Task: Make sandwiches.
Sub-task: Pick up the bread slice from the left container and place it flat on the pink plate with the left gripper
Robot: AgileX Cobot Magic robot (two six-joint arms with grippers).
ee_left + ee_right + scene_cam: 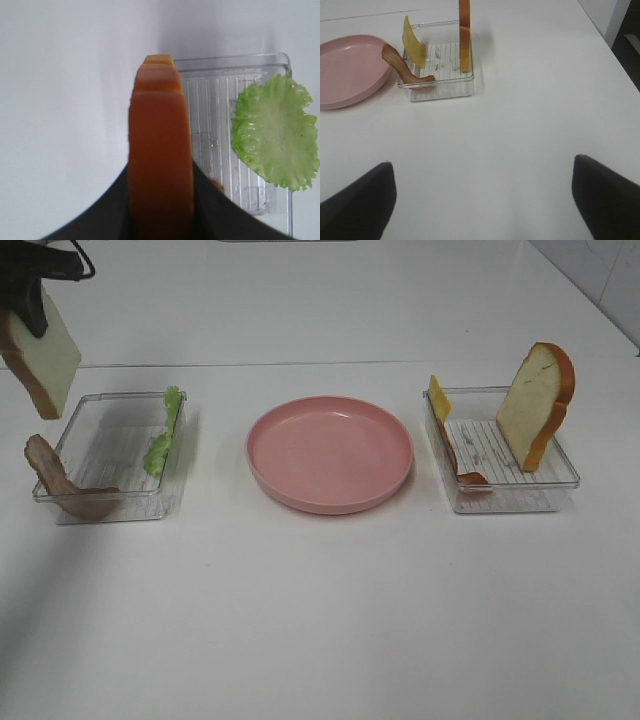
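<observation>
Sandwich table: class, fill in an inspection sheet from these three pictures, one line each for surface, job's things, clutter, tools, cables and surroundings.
Surface: white table, no spills seen.
Job's things: held bread slice in the air near the left tray. That tray holds lettuce, with the left bacon strip draped over its rim. The right tray holds cheese, the right bacon strip and a standing bread slice. The pink plate between the trays is empty.
Clutter: nothing seen.
Tools: left tool shut on the held bread slice; right tool open and empty, over bare table.
Cables: dark loop by the left arm, probably a cable.
Surroundings: pale wall past the far right corner.
</observation>
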